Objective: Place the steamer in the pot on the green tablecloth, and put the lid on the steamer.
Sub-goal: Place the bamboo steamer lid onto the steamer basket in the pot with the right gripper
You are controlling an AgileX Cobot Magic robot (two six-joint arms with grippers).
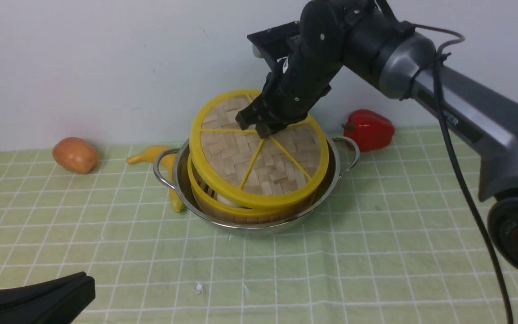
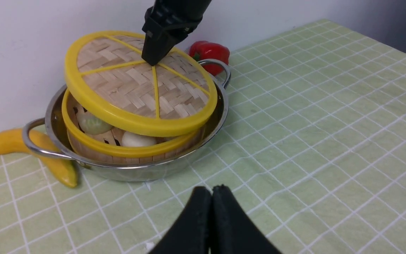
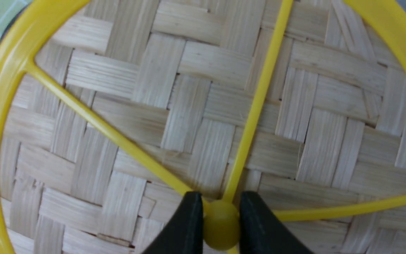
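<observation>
In the upper middle of the front frame, the lid (image 1: 263, 166) is held by its central knob (image 3: 221, 225) in the right gripper (image 1: 268, 130), whose fingers are closed on the knob from either side, parted only by its width. The left gripper (image 2: 208, 211) is closed with nothing between its fingertips, and no part is taken by it in the hold.

The pot (image 1: 259, 226) is seen on the green tablecloth (image 1: 142, 270), with the steamer (image 1: 236, 211) already inside it. Pale food (image 2: 137, 139) is left showing in the left wrist view, between the lid's rim and the steamer's rim.

The coming move turns on how the lid lies to the steamer, directly beneath the right gripper. The lid is tilted and not seated: in the front frame it is set off toward the upper right, so that a crescent of the steamer is uncovered at the lower left. No long axis has to be matched, both being round; rim over rim is what counts. The right arm is plainly the nearer one.

A small shift toward the lower left of the front frame, with the lid levelled and then lowered, seems to be called for. If it were released as it is, the lid might be left propped askew on the rim.
</observation>
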